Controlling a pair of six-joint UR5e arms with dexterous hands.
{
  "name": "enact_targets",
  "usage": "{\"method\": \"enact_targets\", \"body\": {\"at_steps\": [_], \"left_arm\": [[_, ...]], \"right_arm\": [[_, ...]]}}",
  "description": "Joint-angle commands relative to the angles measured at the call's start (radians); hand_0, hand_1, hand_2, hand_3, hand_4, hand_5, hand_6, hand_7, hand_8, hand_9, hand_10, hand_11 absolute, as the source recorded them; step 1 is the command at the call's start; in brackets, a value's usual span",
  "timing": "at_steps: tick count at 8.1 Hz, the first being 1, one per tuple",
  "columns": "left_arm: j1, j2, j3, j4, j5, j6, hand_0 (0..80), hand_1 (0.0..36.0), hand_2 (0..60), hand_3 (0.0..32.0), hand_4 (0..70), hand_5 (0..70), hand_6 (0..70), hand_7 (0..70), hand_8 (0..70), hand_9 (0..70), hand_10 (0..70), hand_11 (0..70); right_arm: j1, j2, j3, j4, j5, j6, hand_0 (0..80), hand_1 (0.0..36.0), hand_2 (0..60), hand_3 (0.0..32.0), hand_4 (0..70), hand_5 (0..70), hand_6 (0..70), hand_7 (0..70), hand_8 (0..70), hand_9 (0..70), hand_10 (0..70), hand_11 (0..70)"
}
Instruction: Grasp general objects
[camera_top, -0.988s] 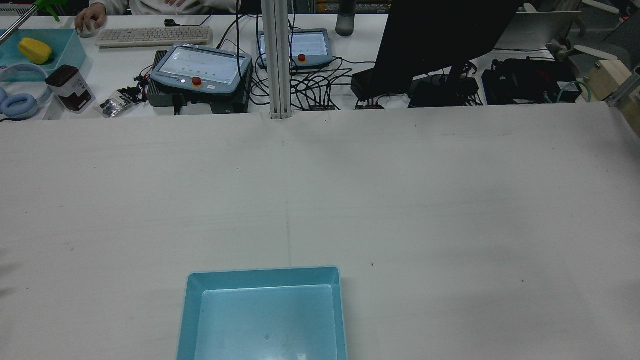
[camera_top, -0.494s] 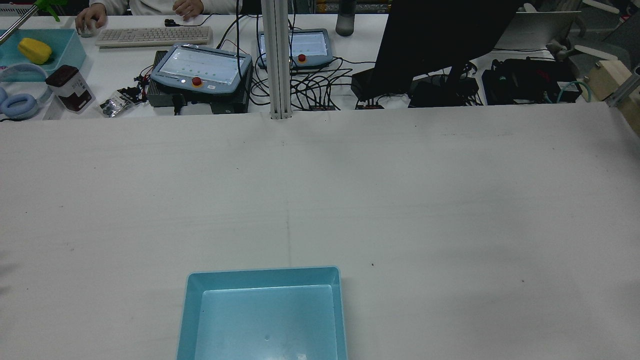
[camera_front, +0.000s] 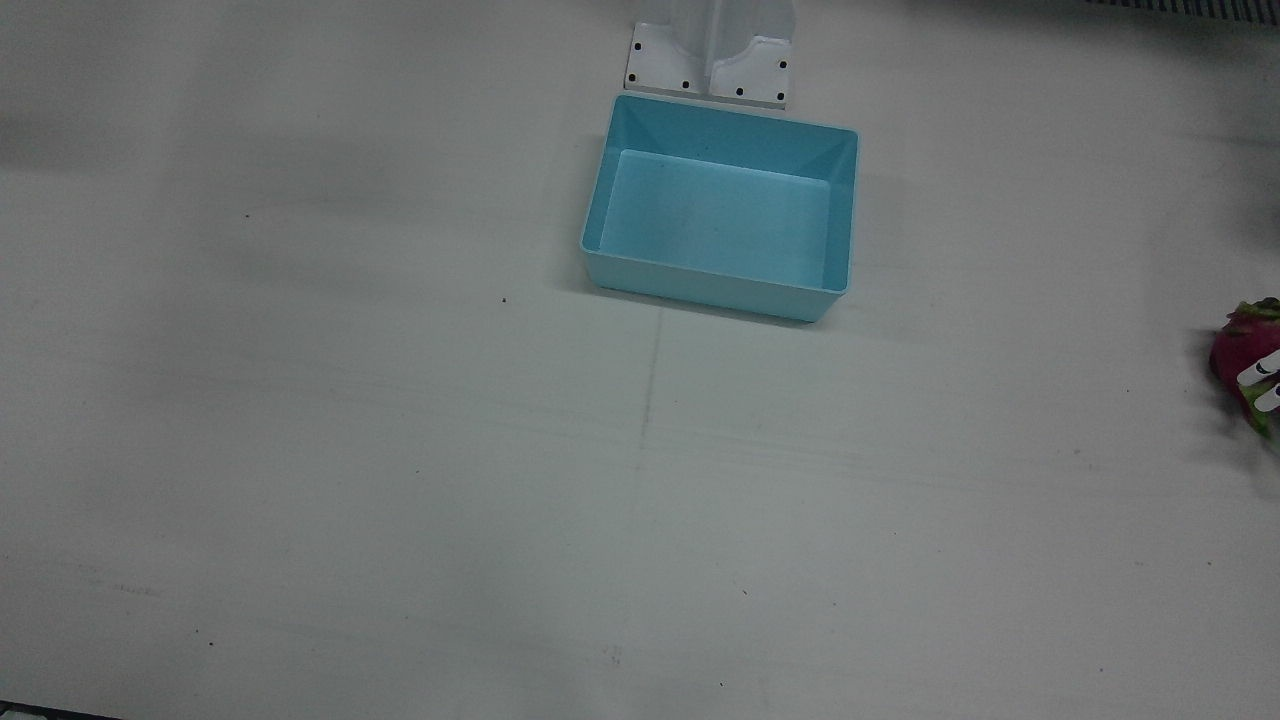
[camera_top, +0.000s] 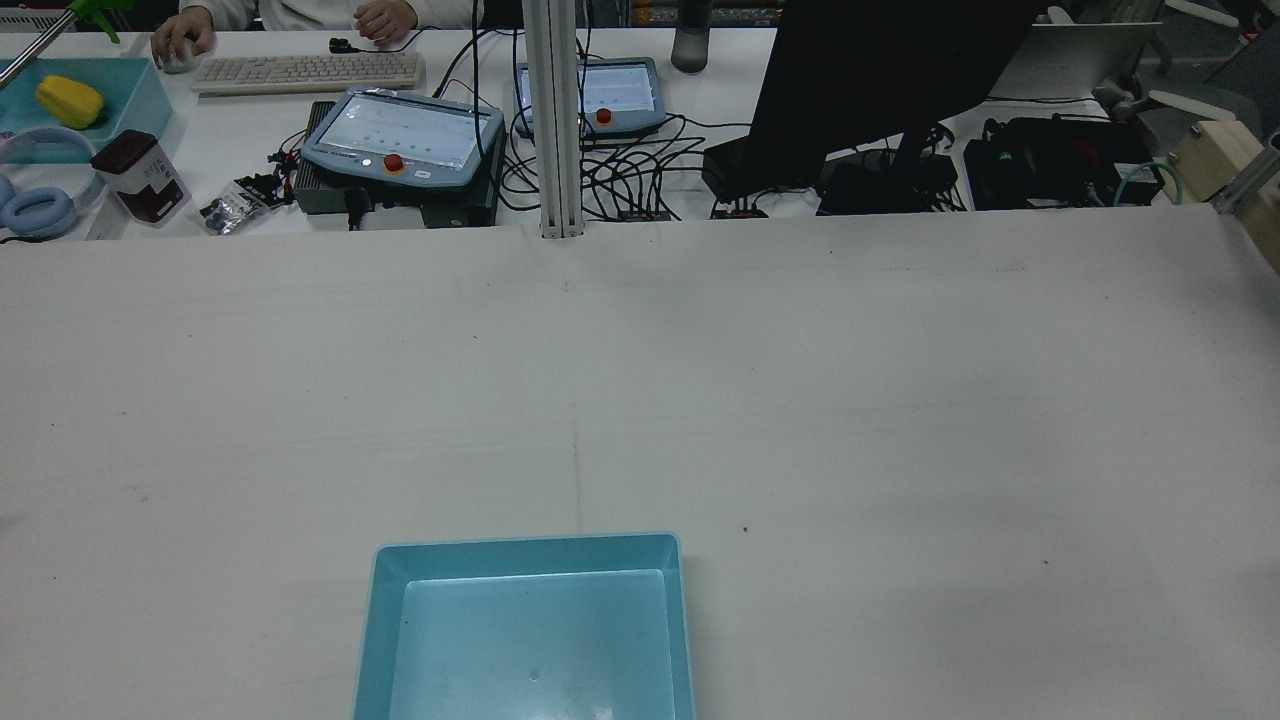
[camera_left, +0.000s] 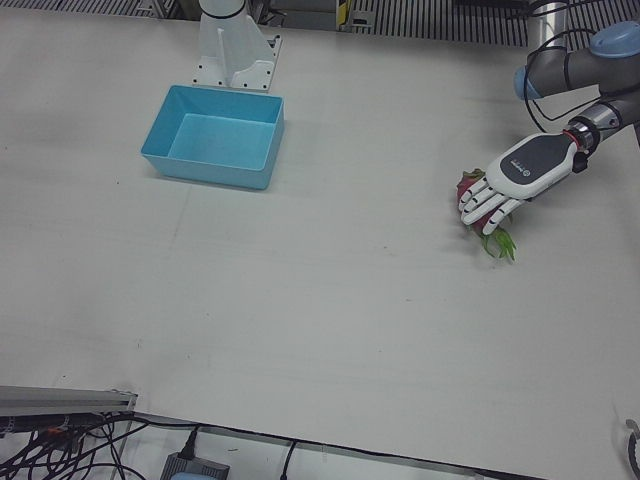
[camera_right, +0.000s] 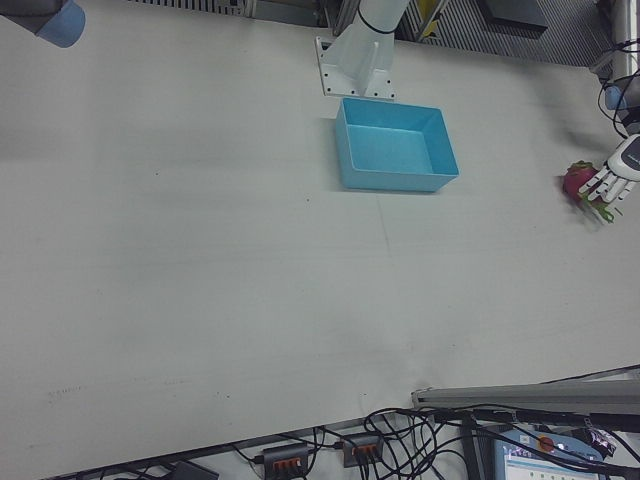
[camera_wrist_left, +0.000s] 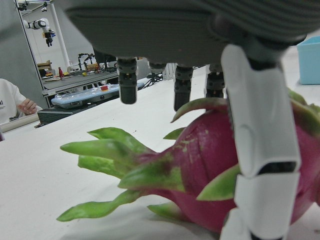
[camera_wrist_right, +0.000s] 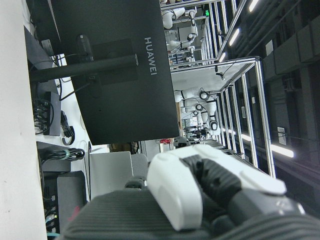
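Note:
A pink dragon fruit with green scales lies on the white table on my left arm's side. It also shows at the right edge of the front view, in the right-front view, and fills the left hand view. My left hand is spread over its top, fingers extended and hanging around it; one white finger lies across its near side. The fruit rests on the table. My right hand shows only as a close white and dark part in its own view; its fingers are not readable.
An empty light-blue bin stands near the arms' pedestal; it also shows in the rear view and the left-front view. A monitor, teach pendants and cables line the far edge, past the table.
In the rear view a faint shadow at the table's left edge has shrunk. A person's hand has moved at the far desk. The bin has not moved.

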Motion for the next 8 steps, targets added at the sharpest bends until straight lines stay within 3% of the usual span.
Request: {"method": "enact_targets", "body": {"at_steps": [1, 2, 3, 4, 5, 6, 7, 8], "left_arm": [[0.011, 0.0, 0.005, -0.009, 0.0, 0.002, 53.5, 21.8, 21.1, 0.0, 1.9, 70.0, 12.2, 45.6, 4.8, 14.3, 26.1, 40.2], [0.012, 0.0, 0.021, -0.027, 0.0, 0.002, 53.5, 21.8, 20.4, 0.0, 2.4, 70.0, 11.0, 41.3, 3.8, 12.3, 27.5, 41.9], [0.012, 0.0, 0.025, -0.029, -0.002, 0.011, 55.0, 24.5, 22.2, 0.0, 0.7, 70.0, 4.8, 22.8, 0.0, 3.2, 13.1, 21.6], [0.012, 0.0, 0.023, -0.031, -0.003, 0.027, 58.2, 27.4, 23.2, 0.0, 0.2, 70.0, 5.4, 27.4, 0.0, 4.0, 11.4, 19.4], [0.012, 0.0, 0.022, -0.029, -0.015, 0.03, 58.9, 28.0, 24.6, 0.0, 0.2, 70.0, 7.4, 34.3, 0.6, 6.6, 14.3, 23.7], [0.011, 0.005, 0.023, -0.029, -0.017, 0.03, 60.3, 27.3, 22.2, 0.0, 1.1, 70.0, 17.3, 66.7, 8.4, 21.9, 32.7, 49.1], [0.011, 0.005, 0.023, -0.031, -0.026, 0.03, 53.9, 18.8, 19.0, 0.0, 6.4, 70.0, 25.6, 70.0, 22.8, 33.4, 48.7, 70.0], [0.011, 0.005, 0.022, -0.032, -0.031, 0.03, 48.7, 11.7, 18.6, 0.0, 13.1, 70.0, 30.8, 70.0, 33.2, 40.9, 55.4, 70.0]], "right_arm": [[0.0, 0.0, 0.0, 0.0, 0.0, 0.002, 0.0, 0.0, 0.0, 0.0, 0.0, 0.0, 0.0, 0.0, 0.0, 0.0, 0.0, 0.0], [0.0, 0.0, 0.0, 0.0, 0.0, 0.0, 0.0, 0.0, 0.0, 0.0, 0.0, 0.0, 0.0, 0.0, 0.0, 0.0, 0.0, 0.0], [0.0, 0.002, 0.0, 0.0, 0.0, 0.0, 0.0, 0.0, 0.0, 0.0, 0.0, 0.0, 0.0, 0.0, 0.0, 0.0, 0.0, 0.0], [0.0, 0.0, 0.0, 0.0, 0.0, 0.0, 0.0, 0.0, 0.0, 0.0, 0.0, 0.0, 0.0, 0.0, 0.0, 0.0, 0.0, 0.0], [0.0, 0.0, 0.0, 0.0, 0.0, 0.0, 0.0, 0.0, 0.0, 0.0, 0.0, 0.0, 0.0, 0.0, 0.0, 0.0, 0.0, 0.0], [0.0, 0.0, 0.0, 0.0, 0.0, 0.0, 0.0, 0.0, 0.0, 0.0, 0.0, 0.0, 0.0, 0.0, 0.0, 0.0, 0.0, 0.0], [0.0, 0.0, 0.0, 0.0, 0.0, 0.0, 0.0, 0.0, 0.0, 0.0, 0.0, 0.0, 0.0, 0.0, 0.0, 0.0, 0.0, 0.0], [0.0, 0.0, 0.0, 0.0, 0.0, 0.0, 0.0, 0.0, 0.0, 0.0, 0.0, 0.0, 0.0, 0.0, 0.0, 0.0, 0.0, 0.0]]}}
